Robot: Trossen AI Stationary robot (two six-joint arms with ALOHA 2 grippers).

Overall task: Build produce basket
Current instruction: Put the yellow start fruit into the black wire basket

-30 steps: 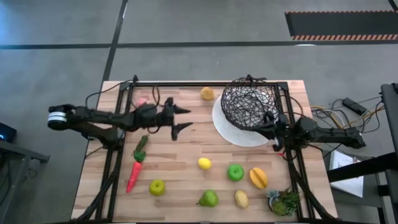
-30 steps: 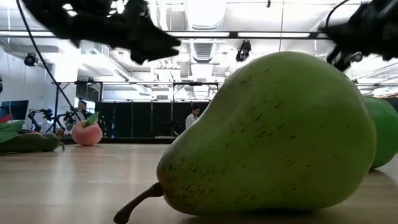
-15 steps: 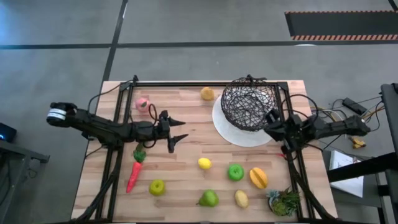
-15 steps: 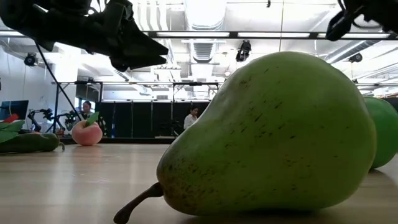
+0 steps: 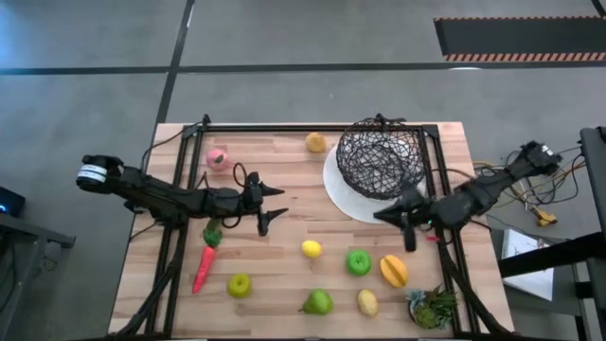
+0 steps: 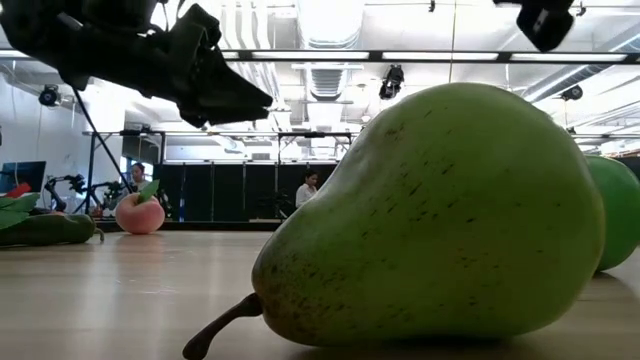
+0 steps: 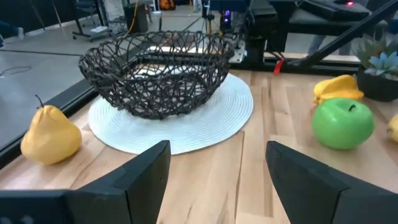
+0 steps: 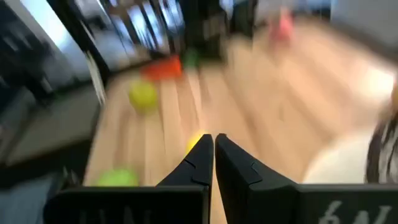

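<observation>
The dark wire basket [image 5: 379, 157] stands on a flat white plate [image 5: 352, 201] at the far right; it also shows in the left wrist view [image 7: 155, 74]. Produce lies loose on the table: a lemon [image 5: 311, 248], green apples [image 5: 358, 262] [image 5: 239, 284], a green pear [image 5: 317, 302], an orange piece [image 5: 393, 270], a red carrot [image 5: 204, 268], a dark green pepper [image 5: 214, 227], a peach [image 5: 217, 158], and a yellow pear [image 5: 315, 142]. My left gripper [image 5: 273, 206] is open and empty at mid-table, pointing at the basket. My right gripper [image 5: 383, 215] is shut and empty above the plate's near edge.
A leafy plant tuft [image 5: 434, 308] sits at the near right corner, beside a yellow lemon [image 5: 367, 302]. Black frame rails [image 5: 312, 128] run along the table's far, left and right sides. Bare wood [image 5: 294, 185] lies between my left gripper and the plate.
My left gripper has moved toward the table's near edge and drawn back a little to the left, staying open. My right gripper has swung from the basket's right side to the plate's near edge, turning to point toward the table's left, and has risen.
</observation>
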